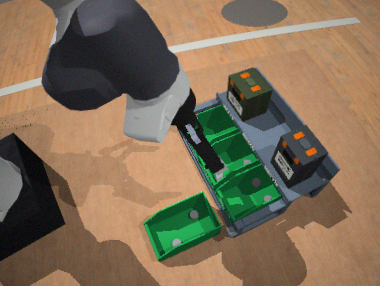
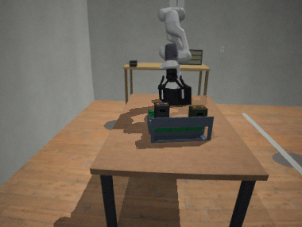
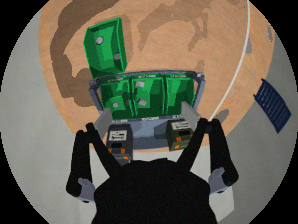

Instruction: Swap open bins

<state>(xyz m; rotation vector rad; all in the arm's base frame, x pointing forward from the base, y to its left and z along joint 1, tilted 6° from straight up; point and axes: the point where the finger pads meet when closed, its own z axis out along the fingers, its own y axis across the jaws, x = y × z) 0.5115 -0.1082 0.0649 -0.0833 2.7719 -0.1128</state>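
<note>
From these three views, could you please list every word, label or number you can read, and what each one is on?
No text can be read in any view.
Dark grey box on the shelf: pale label on its side, too blurred to read.
Olive box: pale label, likewise unreadable.
Green bins, such as the bin on the table: no markings visible.

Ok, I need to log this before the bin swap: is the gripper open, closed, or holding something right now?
Gripper: open wide, holding nothing, above the shelf with its green bins.
</note>
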